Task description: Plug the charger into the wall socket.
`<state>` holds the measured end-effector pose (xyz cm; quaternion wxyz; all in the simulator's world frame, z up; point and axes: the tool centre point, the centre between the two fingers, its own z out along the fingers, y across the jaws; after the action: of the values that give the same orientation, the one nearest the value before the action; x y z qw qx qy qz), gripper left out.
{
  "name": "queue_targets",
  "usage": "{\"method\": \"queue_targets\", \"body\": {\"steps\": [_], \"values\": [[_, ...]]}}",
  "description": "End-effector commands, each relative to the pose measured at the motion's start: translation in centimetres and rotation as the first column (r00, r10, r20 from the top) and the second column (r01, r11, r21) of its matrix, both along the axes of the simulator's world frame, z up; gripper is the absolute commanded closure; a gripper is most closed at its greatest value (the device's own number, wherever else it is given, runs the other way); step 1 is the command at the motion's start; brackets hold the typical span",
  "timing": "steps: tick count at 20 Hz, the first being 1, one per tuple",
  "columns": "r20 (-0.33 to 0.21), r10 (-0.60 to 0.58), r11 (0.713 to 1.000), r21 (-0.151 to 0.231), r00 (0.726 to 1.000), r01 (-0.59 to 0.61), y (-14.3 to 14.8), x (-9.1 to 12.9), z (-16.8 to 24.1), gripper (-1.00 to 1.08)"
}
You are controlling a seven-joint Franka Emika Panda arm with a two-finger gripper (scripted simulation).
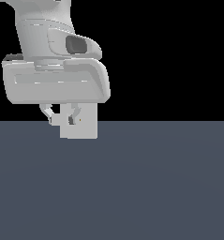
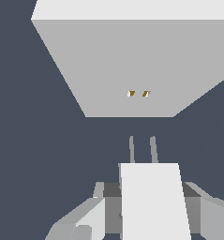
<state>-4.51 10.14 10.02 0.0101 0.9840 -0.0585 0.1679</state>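
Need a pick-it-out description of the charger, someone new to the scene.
Start at the large flat off-white square wall socket panel with two small yellowish holes. In front of it, the hand grips a small plain off-white rectangular charger block. Unlike the panel, it is much narrower and has two thin grey prongs pointing at the holes.

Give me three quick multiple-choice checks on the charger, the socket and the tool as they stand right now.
1. Where is the charger?
A. lying on the floor
B. between the fingers of the tool
C. seated in the wall socket

2. How many prongs stick out of the charger?
A. one
B. two
C. three

3. Are the prongs in the socket holes?
A. yes, fully in
B. halfway in
C. no, still short of them

Key: 1 B, the wrist view shows fingers either side of the block; 2 B, two thin pins show; 3 C, bare floor shows between pin tips and panel.
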Motion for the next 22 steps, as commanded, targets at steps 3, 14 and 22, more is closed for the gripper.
{"method": "queue_targets", "body": {"steps": [3, 14, 22], "values": [[0.0, -0.001, 1.0, 0.0, 1.0, 0.001, -0.1, 0.0, 0.0, 1.08], [-0.001, -0.001, 1.0, 0.0, 1.0, 0.001, -0.4, 3.0, 0.0, 1.08], [-0.001, -0.001, 1.0, 0.0, 1.0, 0.001, -0.6, 5.0, 0.0, 1.08]]}}
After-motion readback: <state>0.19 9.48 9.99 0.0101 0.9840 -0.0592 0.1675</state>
